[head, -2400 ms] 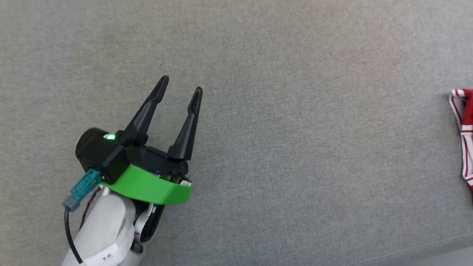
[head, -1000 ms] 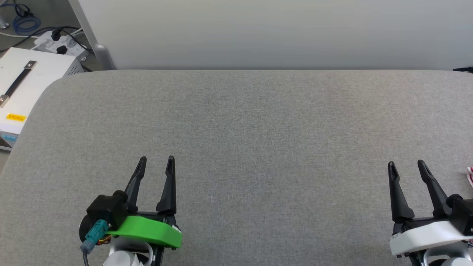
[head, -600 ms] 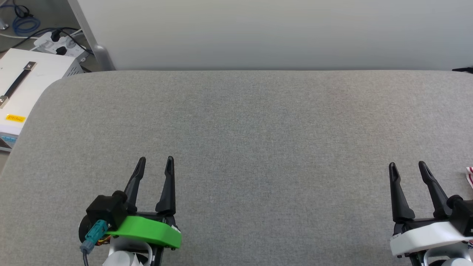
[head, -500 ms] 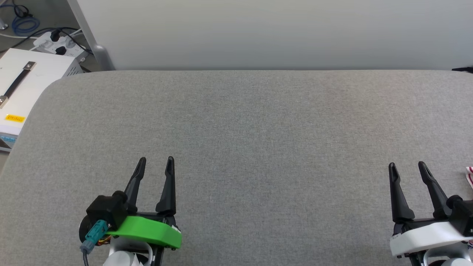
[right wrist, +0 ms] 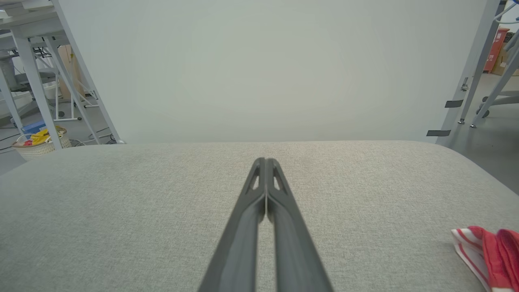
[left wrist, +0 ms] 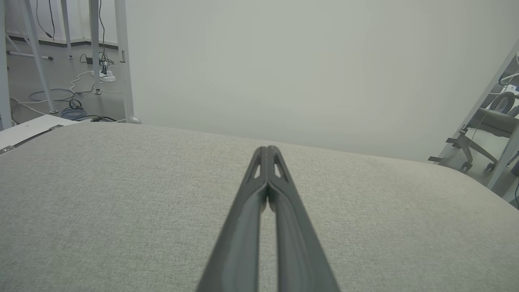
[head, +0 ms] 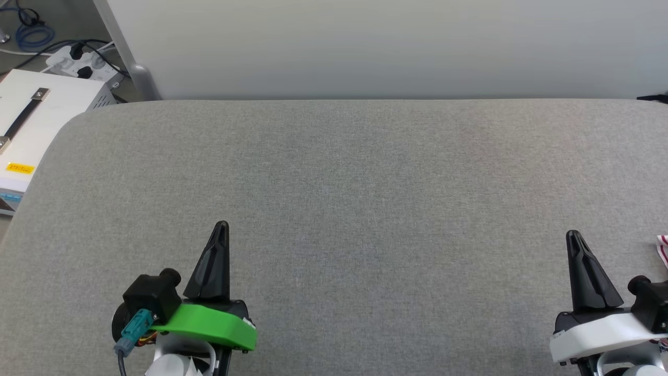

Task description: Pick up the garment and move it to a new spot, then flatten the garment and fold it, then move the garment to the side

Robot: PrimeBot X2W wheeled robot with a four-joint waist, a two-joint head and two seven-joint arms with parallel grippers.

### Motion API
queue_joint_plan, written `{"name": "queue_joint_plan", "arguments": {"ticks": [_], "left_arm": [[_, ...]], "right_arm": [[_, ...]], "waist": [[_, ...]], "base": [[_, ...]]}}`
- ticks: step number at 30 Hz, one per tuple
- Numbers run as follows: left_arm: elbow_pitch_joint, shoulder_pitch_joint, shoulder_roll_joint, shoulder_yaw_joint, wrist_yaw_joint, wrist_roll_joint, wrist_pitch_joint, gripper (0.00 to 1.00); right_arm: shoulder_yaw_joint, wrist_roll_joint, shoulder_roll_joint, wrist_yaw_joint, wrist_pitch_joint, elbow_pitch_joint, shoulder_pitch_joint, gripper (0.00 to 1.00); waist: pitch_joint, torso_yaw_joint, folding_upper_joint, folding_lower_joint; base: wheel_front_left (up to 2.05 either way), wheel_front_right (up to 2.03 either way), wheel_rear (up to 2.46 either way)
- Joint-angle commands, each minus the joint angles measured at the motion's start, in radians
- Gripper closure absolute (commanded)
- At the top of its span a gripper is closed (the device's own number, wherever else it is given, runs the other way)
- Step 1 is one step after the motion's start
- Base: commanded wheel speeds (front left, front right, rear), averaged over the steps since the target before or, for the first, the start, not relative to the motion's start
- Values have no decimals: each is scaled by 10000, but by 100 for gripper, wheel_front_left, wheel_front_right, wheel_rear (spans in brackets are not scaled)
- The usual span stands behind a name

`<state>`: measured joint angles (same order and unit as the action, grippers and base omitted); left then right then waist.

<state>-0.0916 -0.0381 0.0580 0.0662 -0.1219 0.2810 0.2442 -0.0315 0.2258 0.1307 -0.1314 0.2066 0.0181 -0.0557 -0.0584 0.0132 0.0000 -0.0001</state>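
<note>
A: Tips first. The left gripper (head: pixel 221 225) has its fingers pressed flat together with nothing between them. Its own wrist view agrees: two dark blades meeting in a single line.

B: The right gripper (head: pixel 573 235) is a match, fingers together and holding nothing. It points to 12 o'clock over the grey padded table (head: pixel 365 172).

A: So where's the shirt (right wrist: pixel 486 255)?

B: Out at 3 o'clock from the right gripper, near it but not touching, lying on the table. It's red cloth with white-and-red striped trim, cut off by the frame edge. In the right wrist view it sits down at 4 o'clock.

A: How far along do you call it?

B: Late, by my read. Both grippers are off the cloth and the shirt lies at the table's right side, which fits the last step being done. But so little of it shows that I can't tell whether it's neatly folded or just bunched. If it isn't folded, the flattening, the folding and the move aside are all left to do.

A: Any containers?

B: There's a basket (right wrist: pixel 38 144) at 9 o'clock in the right wrist view, beyond the table's edge. Yellow and red things are heaped inside, too small to name. There's also a shut white case (head: pixel 31 120) with a dark handle at 10 o'clock in the head view, contents hidden.
</note>
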Motion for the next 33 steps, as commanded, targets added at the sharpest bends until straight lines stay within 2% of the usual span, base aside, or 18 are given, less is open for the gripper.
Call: {"name": "queue_joint_plan", "arguments": {"ticks": [1,33], "left_arm": [[24,26,-7,-11,62,-126,-67,100],[266,122,-26,-188,376,-853,-711,100]], "right_arm": [[15,-97,-49,0,-52,-10,37,100],[97,-682,-254,2,-598,-56,178,100]], "waist": [[7,-1,0,1],[163,-37,0,1]], "base": [[0,0,0],[0,0,0]]}}
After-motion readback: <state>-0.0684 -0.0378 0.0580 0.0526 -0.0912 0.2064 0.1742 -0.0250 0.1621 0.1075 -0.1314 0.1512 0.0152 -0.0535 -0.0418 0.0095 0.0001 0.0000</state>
